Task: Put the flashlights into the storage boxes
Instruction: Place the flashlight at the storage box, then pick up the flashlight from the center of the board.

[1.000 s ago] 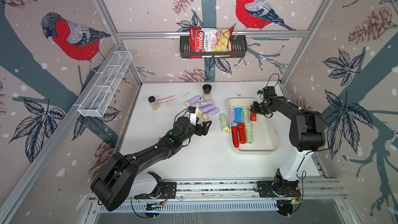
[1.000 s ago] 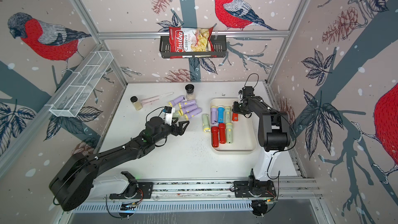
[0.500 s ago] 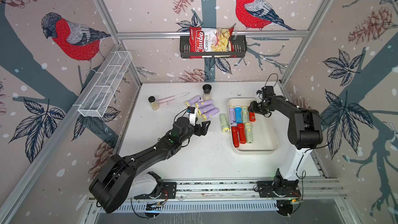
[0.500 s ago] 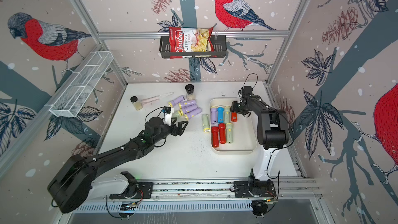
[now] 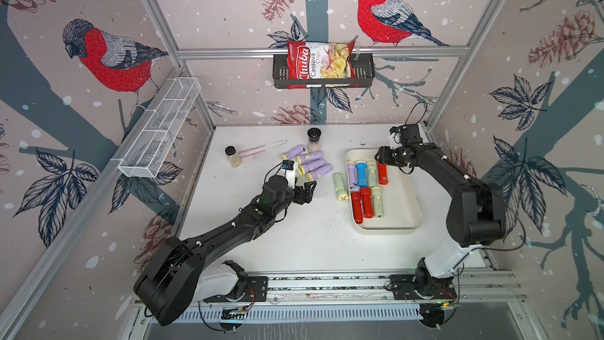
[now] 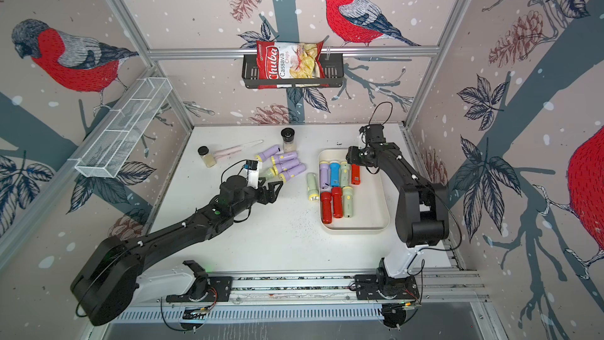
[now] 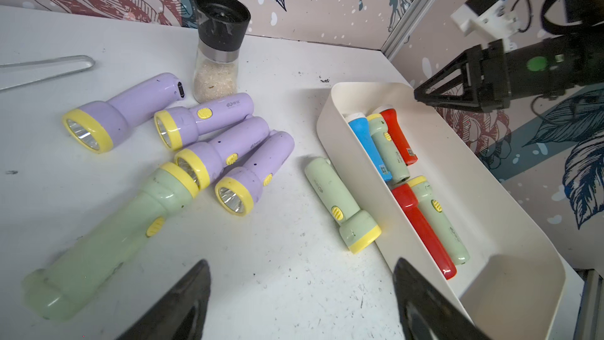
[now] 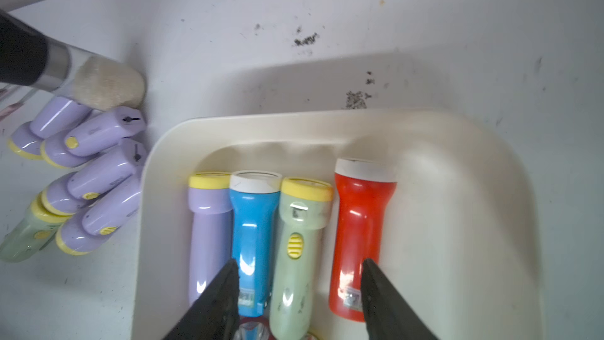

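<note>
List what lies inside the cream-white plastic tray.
Seven plastic flashlights: lilac, blue, pale green, red; then two red, one pale green. From above, the right arm covers the tray's far corner.

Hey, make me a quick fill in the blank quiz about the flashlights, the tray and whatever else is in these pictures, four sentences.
1. The cream tray holds ____ flashlights in all.
2. ____ lilac flashlights lie on the table outside it.
3. The cassava chips bag sits in a ____ wall shelf.
4. The left gripper holds nothing; its jaws are ____.

Missing words: seven; Four; black; open.
</note>
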Controlling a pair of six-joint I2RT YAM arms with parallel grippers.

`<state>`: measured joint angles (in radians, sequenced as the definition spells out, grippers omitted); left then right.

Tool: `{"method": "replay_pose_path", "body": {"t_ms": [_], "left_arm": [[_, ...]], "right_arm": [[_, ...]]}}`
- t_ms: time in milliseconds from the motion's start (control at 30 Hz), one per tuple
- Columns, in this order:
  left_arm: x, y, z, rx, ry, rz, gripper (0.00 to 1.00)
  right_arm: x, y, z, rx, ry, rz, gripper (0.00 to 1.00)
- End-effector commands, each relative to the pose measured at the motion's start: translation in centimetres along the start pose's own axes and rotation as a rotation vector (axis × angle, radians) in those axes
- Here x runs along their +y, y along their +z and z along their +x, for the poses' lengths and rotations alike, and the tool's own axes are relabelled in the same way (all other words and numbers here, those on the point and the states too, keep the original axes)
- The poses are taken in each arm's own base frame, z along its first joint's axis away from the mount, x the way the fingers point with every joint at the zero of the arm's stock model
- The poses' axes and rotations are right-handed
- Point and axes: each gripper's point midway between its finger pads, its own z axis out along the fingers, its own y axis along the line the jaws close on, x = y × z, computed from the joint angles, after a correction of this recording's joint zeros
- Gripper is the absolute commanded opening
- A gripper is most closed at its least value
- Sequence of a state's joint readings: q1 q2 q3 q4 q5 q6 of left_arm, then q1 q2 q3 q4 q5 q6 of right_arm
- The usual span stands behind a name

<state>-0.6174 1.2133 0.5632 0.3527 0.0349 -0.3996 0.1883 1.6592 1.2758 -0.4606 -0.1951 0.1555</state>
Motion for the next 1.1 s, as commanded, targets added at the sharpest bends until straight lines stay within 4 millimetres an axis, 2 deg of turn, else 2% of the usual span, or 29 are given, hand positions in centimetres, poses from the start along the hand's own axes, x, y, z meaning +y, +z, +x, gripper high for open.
{"method": "replay_pose_path", "body": {"t_ms": [0, 167, 367, 567, 633, 767, 900, 967, 1000, 1067], "left_arm": [[1.0, -0.3, 0.0, 0.016, -0.051, -0.043, 0.84], [2.1, -0.6, 0.3, 0.042, -0.106, -0.044, 0.81], [3.4, -0.8, 1.0, 0.090, -0.123, -0.075, 0.80], [6.3, -0.2, 2.2, 0.207, -0.128, -0.172, 0.79], [7.4, 0.1, 2.4, 0.251, -0.118, -0.225, 0.77], [9.9, 0.9, 2.0, 0.322, -0.066, -0.342, 0.76], [11.7, 2.2, 2.0, 0.398, -0.040, -0.405, 0.74], [12.5, 3.0, 2.5, 0.456, -0.023, -0.410, 0.68], [12.7, 3.5, 2.1, 0.458, -0.019, -0.406, 0.67], [13.5, 4.4, 2.6, 0.505, -0.024, -0.398, 0.66]], "right_arm": [[2.3, -1.4, 0.0, -0.059, -0.066, 0.024, 0.60], [9.1, -2.7, 2.5, -0.128, -0.219, -0.068, 0.60], [14.0, -3.1, 5.1, -0.135, -0.255, -0.183, 0.60], [18.4, -2.9, 7.0, -0.135, -0.332, -0.244, 0.61], [19.4, -2.9, 7.2, -0.141, -0.349, -0.261, 0.61], [20.2, -2.7, 7.3, -0.144, -0.361, -0.274, 0.61], [20.2, -2.7, 7.5, -0.147, -0.365, -0.279, 0.61], [20.1, -2.5, 7.7, -0.146, -0.369, -0.276, 0.61], [19.9, -2.4, 7.7, -0.146, -0.366, -0.270, 0.61], [19.7, -2.1, 8.0, -0.142, -0.367, -0.263, 0.60]]}}
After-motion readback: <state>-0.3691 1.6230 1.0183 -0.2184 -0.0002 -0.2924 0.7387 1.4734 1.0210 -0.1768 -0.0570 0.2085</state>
